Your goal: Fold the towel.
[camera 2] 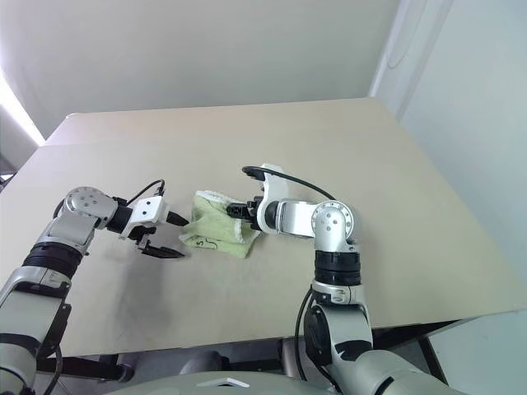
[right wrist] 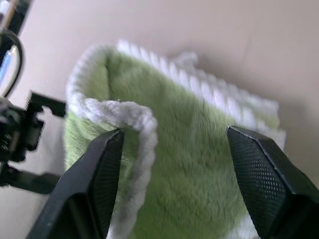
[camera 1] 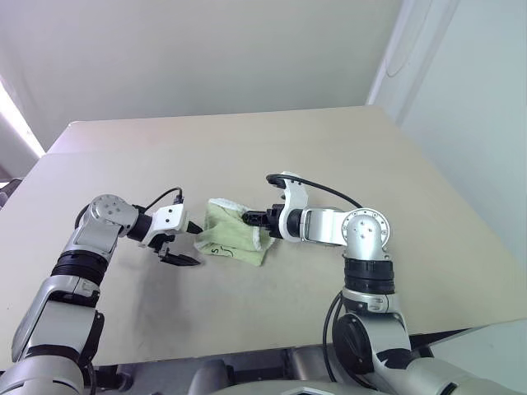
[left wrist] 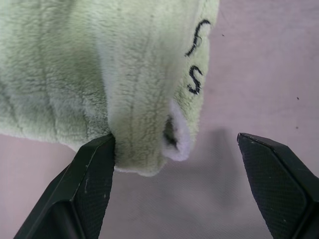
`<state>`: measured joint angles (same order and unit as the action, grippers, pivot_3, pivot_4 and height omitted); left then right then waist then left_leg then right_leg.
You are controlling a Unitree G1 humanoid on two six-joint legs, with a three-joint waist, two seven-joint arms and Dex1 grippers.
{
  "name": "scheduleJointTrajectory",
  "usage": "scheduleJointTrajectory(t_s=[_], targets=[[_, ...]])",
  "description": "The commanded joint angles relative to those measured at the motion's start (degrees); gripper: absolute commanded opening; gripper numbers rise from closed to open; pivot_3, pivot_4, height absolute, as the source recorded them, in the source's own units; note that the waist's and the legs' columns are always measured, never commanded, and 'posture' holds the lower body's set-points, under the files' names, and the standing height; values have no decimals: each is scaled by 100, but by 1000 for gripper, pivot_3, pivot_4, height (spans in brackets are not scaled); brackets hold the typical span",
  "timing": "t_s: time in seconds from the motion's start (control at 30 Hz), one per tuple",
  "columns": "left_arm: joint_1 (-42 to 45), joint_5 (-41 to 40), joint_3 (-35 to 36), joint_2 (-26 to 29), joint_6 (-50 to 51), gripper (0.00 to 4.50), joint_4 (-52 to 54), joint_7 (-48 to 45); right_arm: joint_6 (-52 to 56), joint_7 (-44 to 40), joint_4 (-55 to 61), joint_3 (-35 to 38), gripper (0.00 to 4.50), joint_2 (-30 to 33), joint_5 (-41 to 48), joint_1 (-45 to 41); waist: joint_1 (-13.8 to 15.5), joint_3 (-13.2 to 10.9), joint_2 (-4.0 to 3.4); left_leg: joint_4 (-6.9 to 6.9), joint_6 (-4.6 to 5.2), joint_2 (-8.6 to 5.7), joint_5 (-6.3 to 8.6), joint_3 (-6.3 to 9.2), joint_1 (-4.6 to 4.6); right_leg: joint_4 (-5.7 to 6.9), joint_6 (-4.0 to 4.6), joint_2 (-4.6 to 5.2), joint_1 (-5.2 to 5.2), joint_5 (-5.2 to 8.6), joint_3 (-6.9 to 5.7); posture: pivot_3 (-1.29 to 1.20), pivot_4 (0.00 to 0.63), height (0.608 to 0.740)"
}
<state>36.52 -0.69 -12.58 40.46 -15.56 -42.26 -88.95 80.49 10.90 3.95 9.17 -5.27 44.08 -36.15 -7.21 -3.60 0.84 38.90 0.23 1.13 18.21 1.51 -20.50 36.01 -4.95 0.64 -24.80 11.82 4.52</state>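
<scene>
Flanking the folded light-green terry towel at frame centre, my left gripper and right gripper stand apart, suggesting release; next, withdrawing cleanly.

Bright, even light with glare at the left edge; right wrist view blurred.

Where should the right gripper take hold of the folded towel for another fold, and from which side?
Probably the raised white-stitched edge of the towel, approached from the robot's right. That edge curls up off the table, so one of the open fingers could slide under it. The right gripper already faces it.
</scene>
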Motion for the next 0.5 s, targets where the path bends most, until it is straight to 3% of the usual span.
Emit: scheduleJointTrajectory(t_s=[0.03, 0.23, 0.5], targets=[[2, -56, 50, 110, -27, 4009, 202, -68, -376, -428, 603, -277, 3485, 197, -105, 69, 4, 0, 0, 0, 0, 0, 0, 0, 0, 0, 0, 1, 0, 0, 0, 0, 0, 712], [64, -188, 129, 117, 183, 4009, 324, -174, -1113, -1092, 929, -1197, 3485, 938, -784, 409, 7, 0, 0, 0, 0, -1, 0, -3, 1, -1, 20, 1, 1, 12, -1, 0, 0, 712], [337, -878, 387, 364, 1225, 4009, 827, -355, -2328, -2280, 1525, -1248, 3485, 1347, -873, 649, 12, -3, 4, 0, 0, 0, 0, -9, 0, 1, 24, -3, -1, 15, -6, 0, 0, 712]])
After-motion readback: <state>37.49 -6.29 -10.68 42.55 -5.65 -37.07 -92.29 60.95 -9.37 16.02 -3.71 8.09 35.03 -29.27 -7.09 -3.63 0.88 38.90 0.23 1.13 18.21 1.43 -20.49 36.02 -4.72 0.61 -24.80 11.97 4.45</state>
